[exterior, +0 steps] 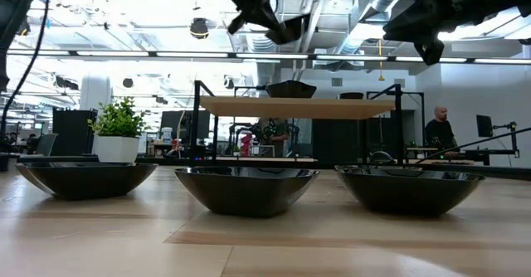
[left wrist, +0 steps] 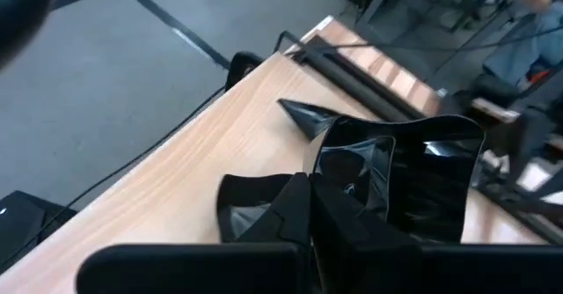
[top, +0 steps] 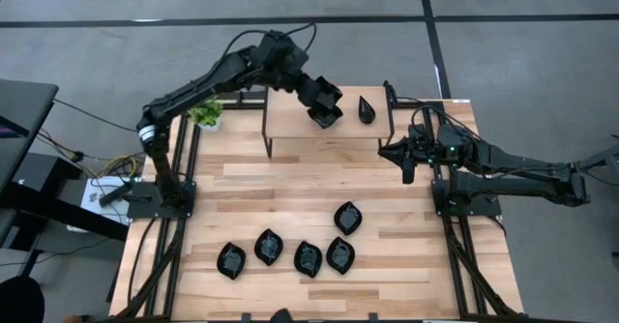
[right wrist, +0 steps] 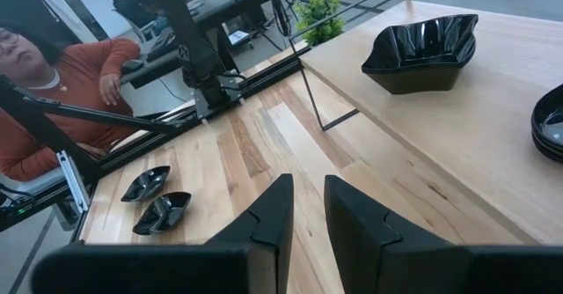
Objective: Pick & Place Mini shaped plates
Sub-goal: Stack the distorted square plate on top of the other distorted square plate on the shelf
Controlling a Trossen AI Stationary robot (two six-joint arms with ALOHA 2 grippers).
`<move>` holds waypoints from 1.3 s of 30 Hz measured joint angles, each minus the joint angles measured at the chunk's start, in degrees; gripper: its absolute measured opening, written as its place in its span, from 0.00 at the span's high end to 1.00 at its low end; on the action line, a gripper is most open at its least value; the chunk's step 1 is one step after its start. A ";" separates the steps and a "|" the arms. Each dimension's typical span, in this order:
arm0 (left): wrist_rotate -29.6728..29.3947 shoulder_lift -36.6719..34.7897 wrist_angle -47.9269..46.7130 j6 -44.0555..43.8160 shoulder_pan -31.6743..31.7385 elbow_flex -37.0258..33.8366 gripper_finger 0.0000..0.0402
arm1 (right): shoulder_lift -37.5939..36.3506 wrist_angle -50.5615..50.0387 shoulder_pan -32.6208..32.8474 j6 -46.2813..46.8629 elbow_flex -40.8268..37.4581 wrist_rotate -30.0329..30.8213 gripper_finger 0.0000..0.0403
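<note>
Two glossy black mini plates rest on their bases on the raised wooden shelf (top: 290, 120): a wavy-edged square one (right wrist: 422, 52) (left wrist: 422, 180) (exterior: 290, 89) and a teardrop one (top: 367, 109) (left wrist: 303, 118). Several more sit on the table near its near edge (top: 308, 258) (top: 348, 218) (exterior: 245, 190). My left gripper (top: 324, 105) (exterior: 286, 32) (left wrist: 312, 215) holds another plate above the square plate, clear of it. My right gripper (top: 406, 161) (right wrist: 308, 197) waits at the table's right side with a narrow gap between its fingers.
The shelf stands on thin black legs (top: 267, 134) along the table's far side. A small green plant in a white pot (top: 206, 115) (exterior: 119, 136) sits at the far left corner. Bare wood lies between the shelf and the near plates. A person (right wrist: 62, 91) sits beyond the table.
</note>
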 joint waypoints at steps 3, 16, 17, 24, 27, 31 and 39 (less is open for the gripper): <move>1.07 2.79 -1.15 1.62 1.10 1.71 0.99 | 0.00 0.00 0.00 0.00 0.00 0.01 0.84; 4.60 10.62 -1.73 3.31 3.25 1.83 0.99 | 0.00 0.00 0.00 0.00 0.00 0.01 0.84; 4.67 10.87 -1.93 3.81 3.26 1.83 0.99 | 0.00 0.00 0.00 0.00 0.00 0.01 0.84; 4.63 11.51 -4.45 5.60 3.33 1.74 0.99 | 0.00 -0.02 0.00 0.00 0.00 0.03 0.84; 4.63 11.49 -4.31 5.60 3.31 1.74 0.99 | 0.00 -0.02 0.00 -0.02 0.00 0.22 0.84; 4.63 11.49 -4.30 5.60 3.31 1.74 0.99 | 0.00 -0.02 0.00 -0.01 0.00 0.25 0.84; 4.59 11.46 -3.81 6.24 3.31 1.72 0.89 | 0.00 -0.02 0.00 0.00 0.00 0.25 0.84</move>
